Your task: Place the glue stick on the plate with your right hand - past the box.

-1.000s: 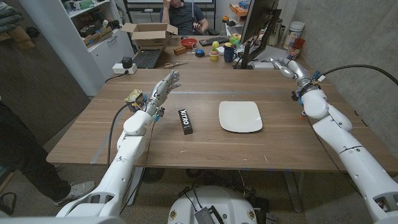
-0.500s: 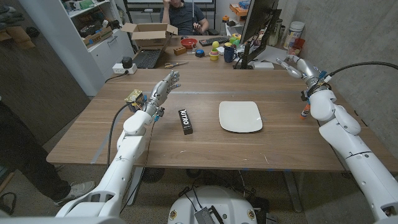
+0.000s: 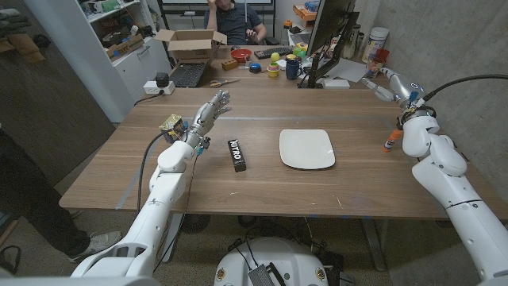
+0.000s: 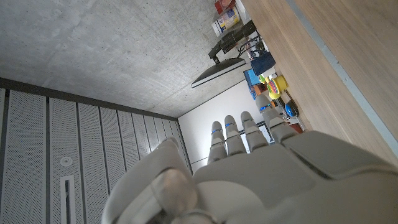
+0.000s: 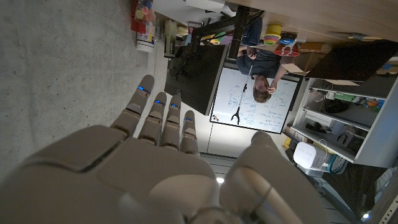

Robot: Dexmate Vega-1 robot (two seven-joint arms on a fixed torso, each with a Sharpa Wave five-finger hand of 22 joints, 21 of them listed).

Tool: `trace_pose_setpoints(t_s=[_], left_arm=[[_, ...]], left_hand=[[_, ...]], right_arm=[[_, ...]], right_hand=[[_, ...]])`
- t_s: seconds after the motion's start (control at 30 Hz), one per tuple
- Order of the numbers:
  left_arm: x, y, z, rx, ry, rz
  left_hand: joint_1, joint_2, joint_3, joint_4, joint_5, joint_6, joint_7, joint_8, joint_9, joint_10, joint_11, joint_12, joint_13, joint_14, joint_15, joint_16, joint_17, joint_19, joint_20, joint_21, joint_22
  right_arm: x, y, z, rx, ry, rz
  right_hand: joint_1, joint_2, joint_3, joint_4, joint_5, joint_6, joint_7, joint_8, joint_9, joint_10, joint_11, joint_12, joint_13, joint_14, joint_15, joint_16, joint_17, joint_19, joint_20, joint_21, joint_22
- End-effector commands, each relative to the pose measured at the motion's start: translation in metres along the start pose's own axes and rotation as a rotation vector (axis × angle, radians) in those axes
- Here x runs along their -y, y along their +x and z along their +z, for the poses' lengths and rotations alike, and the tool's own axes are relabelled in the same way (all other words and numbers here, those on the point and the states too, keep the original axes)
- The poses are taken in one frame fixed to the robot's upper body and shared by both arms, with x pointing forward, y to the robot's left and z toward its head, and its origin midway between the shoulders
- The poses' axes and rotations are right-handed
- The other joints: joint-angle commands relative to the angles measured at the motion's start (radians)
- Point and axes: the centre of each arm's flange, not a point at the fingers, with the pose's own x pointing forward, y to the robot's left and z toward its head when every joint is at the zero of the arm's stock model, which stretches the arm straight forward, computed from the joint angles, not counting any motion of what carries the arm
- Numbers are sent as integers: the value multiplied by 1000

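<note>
Glue stick point(image 3: 390, 143): lies on the wooden table point(image 3: 317, 187) near its right edge, just beside the right arm's wrist; orange cap at one end, small and hard to read, so its exact tilt is unclear
Plate point(image 3: 306, 148): white, rounded-square, on the table right of centre, nothing on it, well apart from the glue stick
Box point(image 3: 237, 155): small black box with white lettering, lying flat between the left hand and the plate, touching neither
Right hand point(image 3: 388, 83): raised over the far right corner of the table, fingers point(image 5: 155, 115) stretched out and apart, holding nothing; beyond the glue stick and not touching it
Right wrist view: the palm side of the hand with straight fingers pointing toward a dark monitor point(image 5: 199, 71) and a person point(image 5: 264, 62) at a whiteboard
Left hand point(image 3: 209, 110): held above the table's left half, fingers point(image 4: 233, 134) extended and loosely together, nothing in its grasp, near the box but apart from it
Background: an open cardboard carton point(image 3: 190, 44), a laptop point(image 3: 186, 75) and small coloured items on the surface behind the table
</note>
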Motion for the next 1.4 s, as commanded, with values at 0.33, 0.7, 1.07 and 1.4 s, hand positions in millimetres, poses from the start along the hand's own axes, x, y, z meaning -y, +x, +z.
trace_pose_setpoints(t_s=[0.33, 0.7, 1.07, 1.4], left_arm=[[3, 0, -2, -4, -7, -8], [4, 1, -4, -11, -10, -10], [3, 3, -5, -18, -9, -16], [2, 6, -6, -21, -12, -19]], left_hand=[[-7, -7, -4, -1, 2, -1, 5, -1, 6, -7, -1, -5, 4, -4, -1, -6, 6, -6, 1, -4, 4], [-8, -7, -6, -1, 3, -2, 5, -2, 6, -6, 1, -4, 4, -5, -2, -6, 6, -6, 2, -4, 4], [-10, -6, -7, -1, 4, -3, 6, -2, 6, -8, 0, -5, 4, -5, 1, -6, 6, -6, 2, -5, 4], [-12, -6, -8, -1, 4, -4, 6, -2, 6, -9, 2, -5, 4, -6, 0, -6, 5, -7, 3, -6, 4]], right_arm=[[2, -14, -35, -236, -289, 49], [-1, -19, -44, -321, -327, 90], [-10, -19, -46, -337, -344, 146], [-19, -18, -50, -351, -349, 206]], right_hand=[[10, 1, -1, -9, 5, -1, 17, 8, 3, -6, 0, 6, 1, 26, -12, 8, 1, 53, -2, 10, 2], [17, 2, -3, -14, 5, -17, 34, 6, 3, -11, -5, 6, 0, 42, -20, 8, 0, 99, -13, 20, 1], [26, -6, -11, -23, 5, -19, 59, 13, 3, -15, -4, 10, 0, 87, -34, 15, 1, 180, -41, 36, 1], [21, -12, -19, -22, 6, 1, 54, 20, 2, -2, -5, 16, 0, 100, -38, 15, 2, 194, -43, 36, 0]])
